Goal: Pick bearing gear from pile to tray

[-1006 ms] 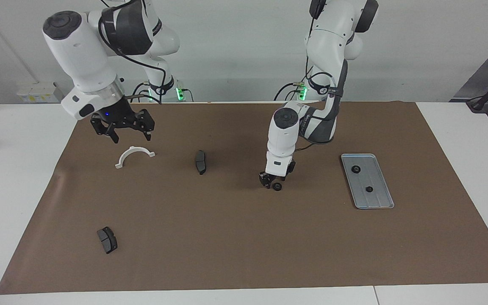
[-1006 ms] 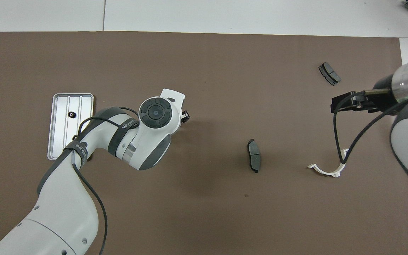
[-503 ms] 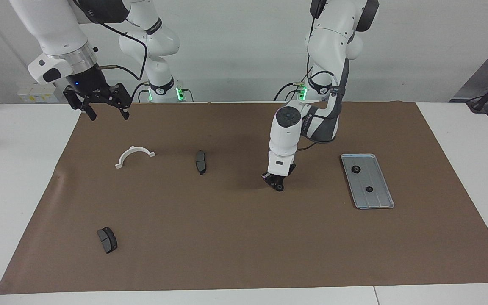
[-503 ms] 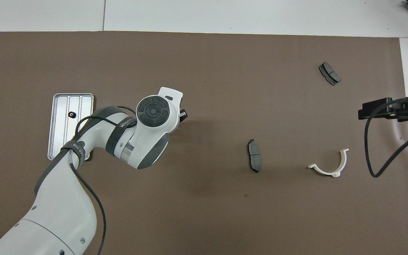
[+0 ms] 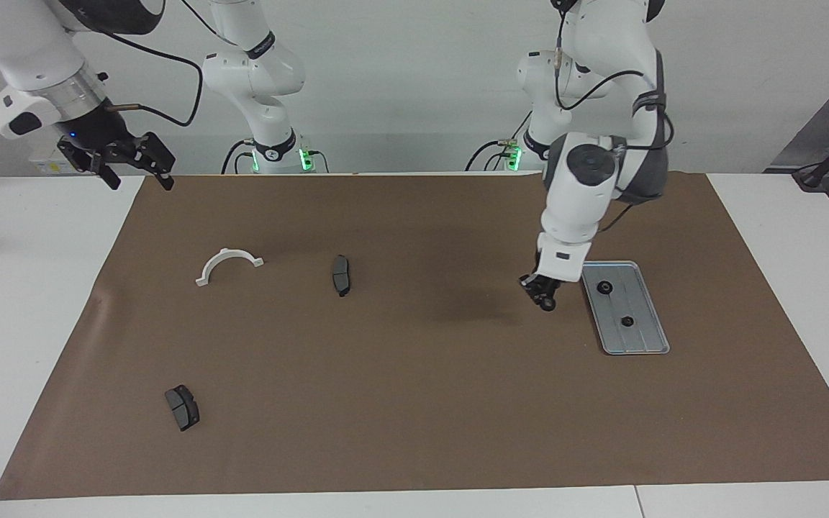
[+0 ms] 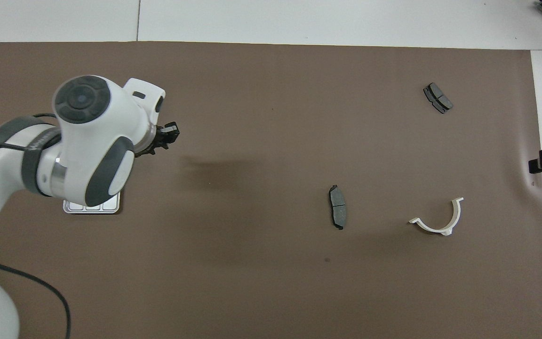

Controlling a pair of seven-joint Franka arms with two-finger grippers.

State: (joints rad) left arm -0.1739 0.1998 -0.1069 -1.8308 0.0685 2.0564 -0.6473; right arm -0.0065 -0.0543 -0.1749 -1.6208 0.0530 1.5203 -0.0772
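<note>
One small black bearing gear (image 5: 547, 305) has left the brown mat (image 5: 414, 403) and now rides clamped in the left gripper (image 5: 542, 293), raised just beside the tray (image 5: 646, 345) after a second ago sitting on the mat mid-table. Two gears (image 5: 604, 288) already lie in the tray, so this looks like the third delivery, with only the drop remaining. The right gripper (image 5: 116, 162), fingers apart and empty, has pulled back over the mat's edge at its own end, away from the white half-ring bracket (image 5: 228, 265) and brake pads (image 5: 341, 275).
</note>
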